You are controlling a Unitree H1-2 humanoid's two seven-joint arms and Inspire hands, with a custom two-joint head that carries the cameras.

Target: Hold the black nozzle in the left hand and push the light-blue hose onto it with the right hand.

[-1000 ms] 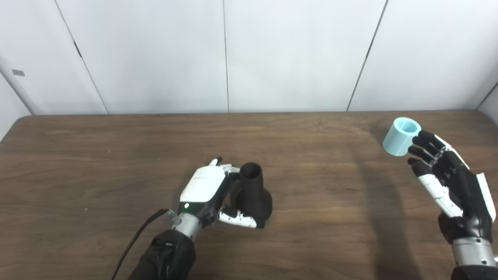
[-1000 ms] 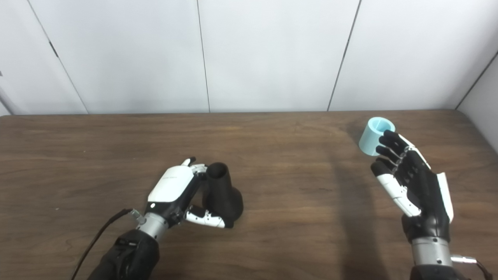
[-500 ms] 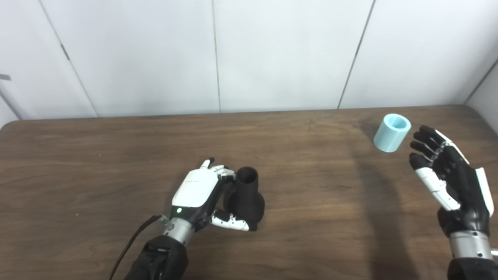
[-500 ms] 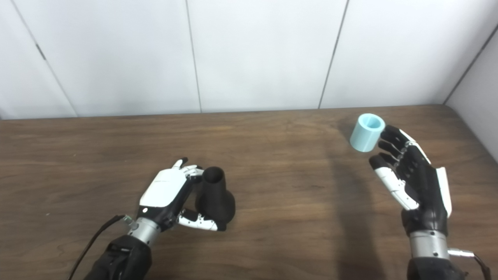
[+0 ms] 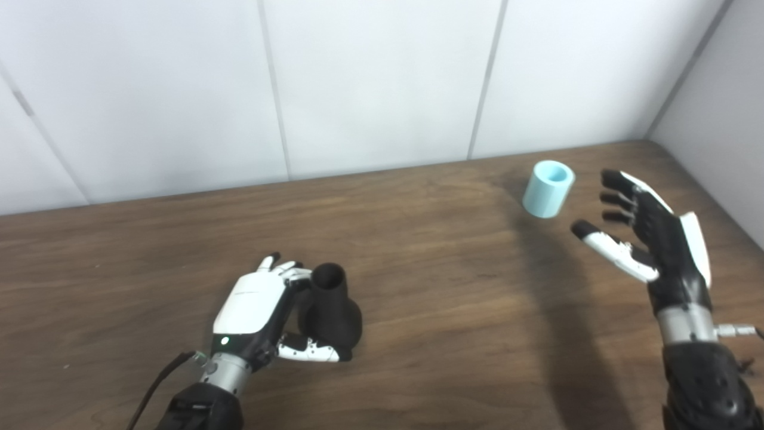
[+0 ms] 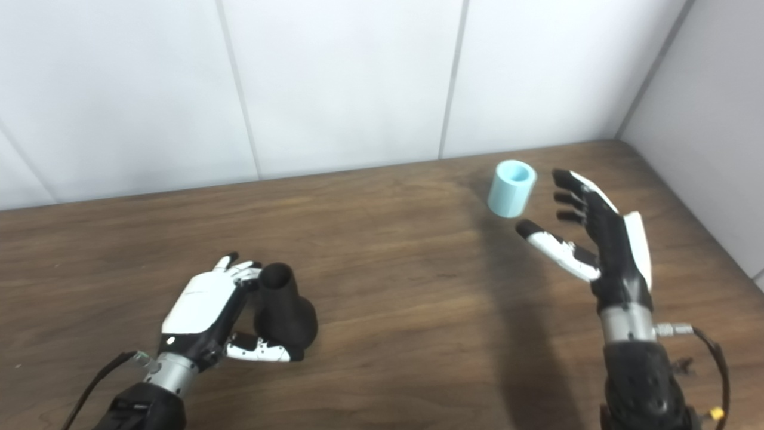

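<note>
1. My left hand point(image 5: 253, 310) is nearest, low on the table point(image 5: 430, 298), arm coming in from the bottom left with a black cable point(image 5: 156, 388) trailing off the wrist.
2. Left hand is wrapped around the nozzle point(image 5: 329, 304): fingers point(image 5: 286, 272) curl behind the narrow neck, thumb point(image 5: 307, 352) lies across the front of the flared base. Grip looks loose, but it is holding.
3. Nozzle stands upright on the table, wide base down, open neck pointing up. It sits left of centre, well apart from the hose.
4. My right hand point(image 5: 650, 233) is over the right side of the table, palm facing left, fingers open but bent, thumb out toward centre. Holding nothing.
5. Right hand throws a long dark shadow on the table, running toward the near edge.
6. Hose point(image 5: 548, 188) is a short light-blue tube, further back on the right, near the table's far edge. Open end faces up, tube tilted a little.
7. Hose is just left of my right fingertips with a clear gap, not touching.
8. Behind the table: white panelled wall point(image 5: 370, 83), corner at far right.
</note>
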